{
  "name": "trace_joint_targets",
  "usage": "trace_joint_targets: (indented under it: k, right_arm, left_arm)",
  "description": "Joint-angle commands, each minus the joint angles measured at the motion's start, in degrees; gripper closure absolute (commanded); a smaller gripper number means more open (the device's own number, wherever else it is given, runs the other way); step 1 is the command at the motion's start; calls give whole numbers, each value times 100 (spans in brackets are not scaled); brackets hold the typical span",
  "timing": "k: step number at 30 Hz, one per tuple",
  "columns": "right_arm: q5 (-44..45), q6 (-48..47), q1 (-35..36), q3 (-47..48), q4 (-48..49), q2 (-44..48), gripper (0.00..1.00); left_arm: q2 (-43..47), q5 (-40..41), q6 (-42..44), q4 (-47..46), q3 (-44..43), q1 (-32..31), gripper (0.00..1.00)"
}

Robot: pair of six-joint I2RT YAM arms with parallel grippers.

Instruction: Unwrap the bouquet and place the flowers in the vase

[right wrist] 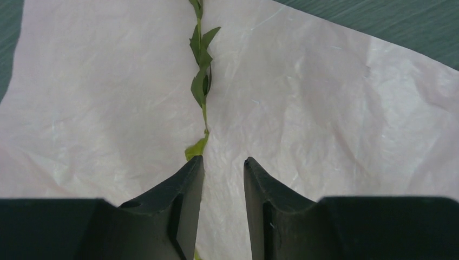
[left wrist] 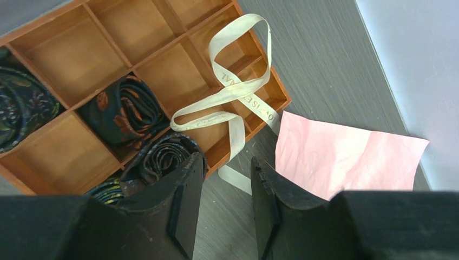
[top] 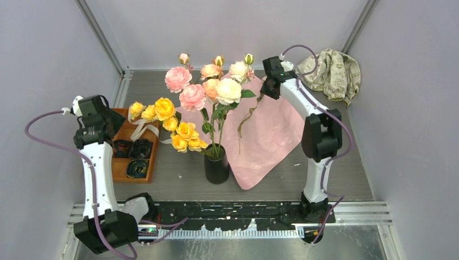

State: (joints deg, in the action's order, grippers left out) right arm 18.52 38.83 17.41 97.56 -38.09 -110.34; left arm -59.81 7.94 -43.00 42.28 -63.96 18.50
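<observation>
**Roses in the vase, both arms out over the worktop**

The grey worktop (top: pixel 178 179) carries the pink wrapping paper (top: pixel 270 135), spread flat across the middle. The right arm (top: pixel 319 135) rises from its base, folds at the elbow and reaches far across that paper. The left arm (top: pixel 100 157) stands steeply with its wrist above the orange tray (top: pixel 123 132).

The flowers (top: pixel 208 89) stand in the black vase (top: pixel 216 168) at the paper's near edge, the yellow blooms leaning out over the tray. The beige ribbon (left wrist: pixel 238 89) lies looped across the tray's rim.

The left end effector (left wrist: pixel 227 160) is spread, nothing between its fingers. The right end effector (right wrist: pixel 222 161) is spread too, with paper showing through the gap. A thin leafy sprig (right wrist: pixel 200 81) runs to one fingertip, and I can't tell if it touches. Its lower part is hidden behind that finger
</observation>
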Motion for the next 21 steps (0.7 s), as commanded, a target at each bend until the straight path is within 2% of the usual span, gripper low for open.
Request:
trace_joint_targets:
  k: [1,13,21]
  right_arm:
    - [-328,-217,-23,860,-171,-710,61]
    - [-368,-356,-19,2200,-606,-2144,61]
    - [-367,-385,-19,2632,-782,-2767,61]
  left_arm:
    - [139,286,257,197,-460,27,61]
    - [-13,-70,314,-36,-389,30,62]
    - [13,-170,328,-39,-415,31,62]
